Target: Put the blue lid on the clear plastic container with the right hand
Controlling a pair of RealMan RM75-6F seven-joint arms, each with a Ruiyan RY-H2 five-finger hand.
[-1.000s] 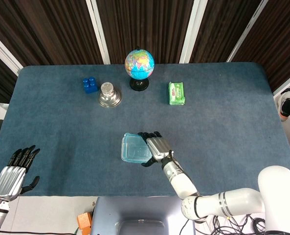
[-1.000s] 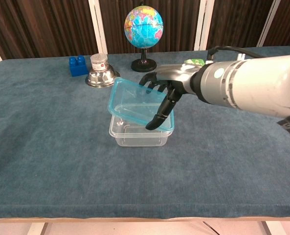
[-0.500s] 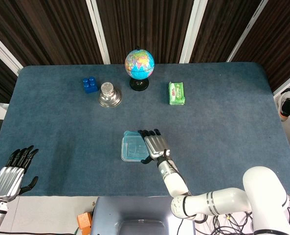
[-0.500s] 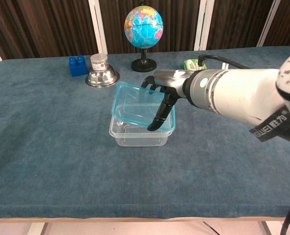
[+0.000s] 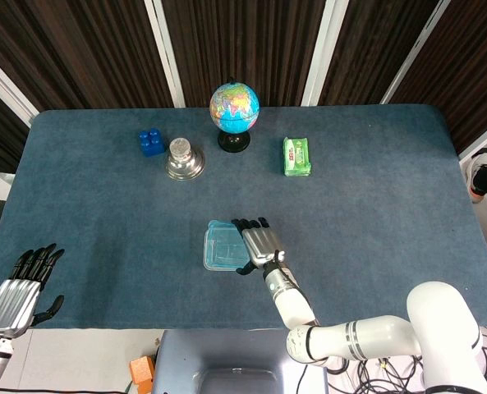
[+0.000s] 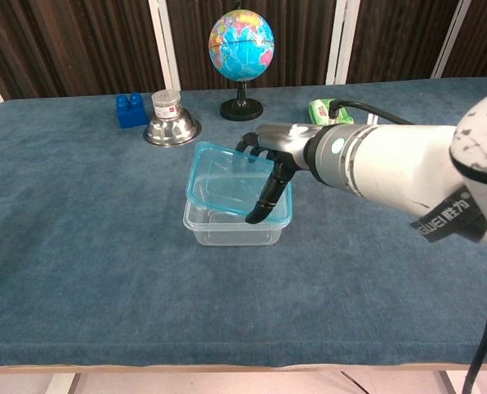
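The blue lid [image 6: 227,184] [image 5: 222,247] lies tilted over the clear plastic container [image 6: 227,228], its far edge raised and its near edge close to the rim. My right hand [image 6: 266,172] [image 5: 258,245] grips the lid's right side, thumb reaching down across the near right corner and fingers behind the far edge. In the head view the container is mostly hidden under the lid. My left hand [image 5: 20,290] hangs open over the table's near left corner, holding nothing.
At the back of the blue table [image 5: 374,197] stand a globe [image 5: 234,111], a metal bowl with a small jar [image 5: 183,159], a blue block [image 5: 151,142] and a green packet [image 5: 296,156]. The right forearm [image 6: 399,172] stretches across the right side.
The lid has come down and levelled, from a steep tilt above the container to resting low over its rim. My right hand shifted slightly left with it. The left hand stayed still.
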